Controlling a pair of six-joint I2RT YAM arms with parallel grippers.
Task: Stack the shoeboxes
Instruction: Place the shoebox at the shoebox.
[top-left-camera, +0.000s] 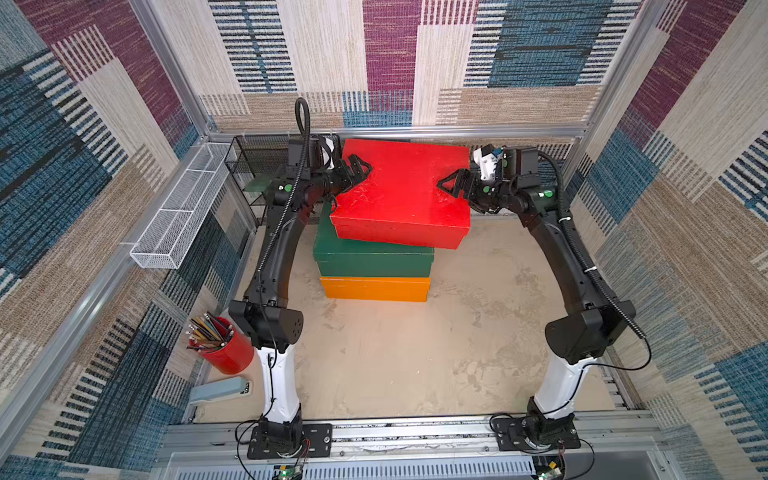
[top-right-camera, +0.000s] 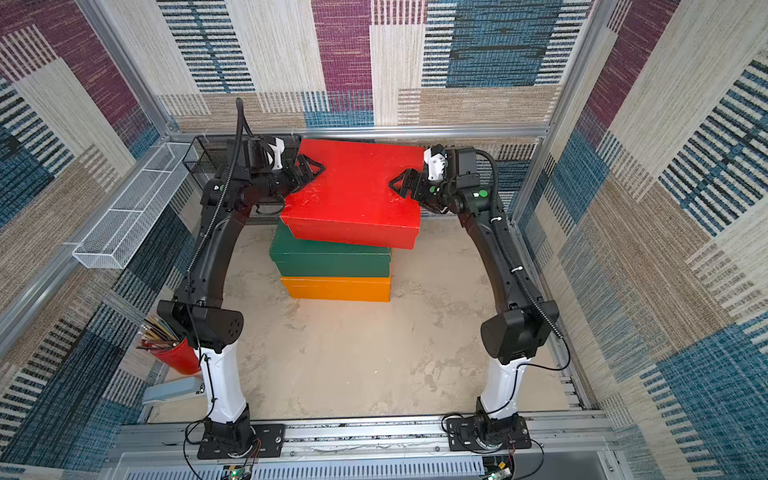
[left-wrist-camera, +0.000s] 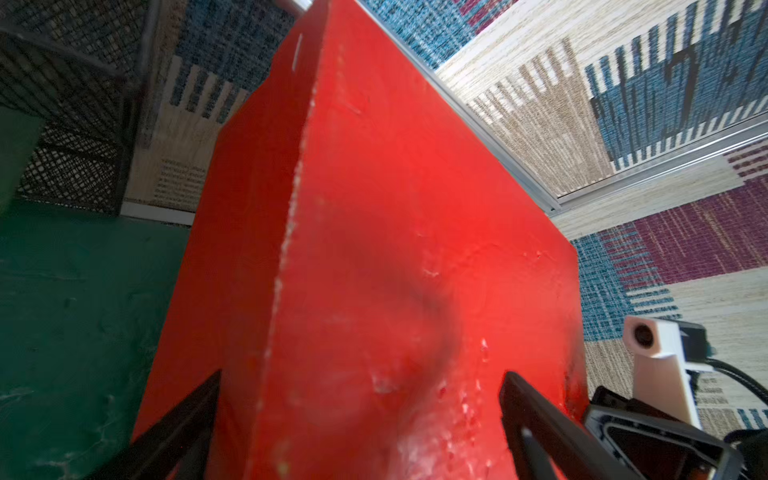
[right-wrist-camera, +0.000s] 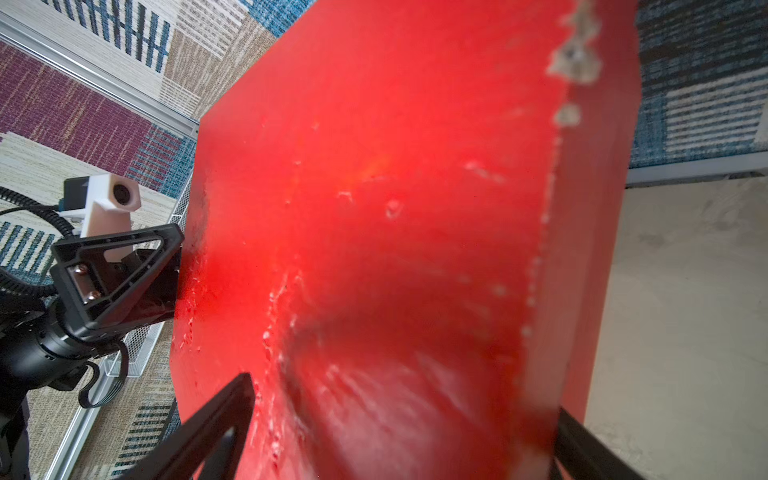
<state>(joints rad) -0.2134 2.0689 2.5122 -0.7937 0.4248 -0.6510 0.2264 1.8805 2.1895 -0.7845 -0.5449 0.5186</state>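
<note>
Three shoeboxes stand in a pile at the back middle in both top views. The orange box (top-left-camera: 374, 289) (top-right-camera: 336, 289) lies lowest, with the dark green box (top-left-camera: 372, 259) (top-right-camera: 330, 259) on it. The red box (top-left-camera: 399, 187) (top-right-camera: 353, 191) is on top, turned askew and shifted right and back. My left gripper (top-left-camera: 358, 169) (top-right-camera: 309, 170) (left-wrist-camera: 362, 376) is open at the red box's left end, its jaws astride the lid's edge. My right gripper (top-left-camera: 446, 185) (top-right-camera: 399, 185) (right-wrist-camera: 403, 395) is open astride the right end in the same way. Whether the pads press on the box is hidden.
A black mesh rack (top-left-camera: 253, 158) and a white wire tray (top-left-camera: 178, 208) stand at the back left. A red pencil cup (top-left-camera: 226, 349) and a grey-blue stapler (top-left-camera: 220, 390) sit by the left arm's base. The sandy tabletop (top-left-camera: 415, 353) runs in front of the pile.
</note>
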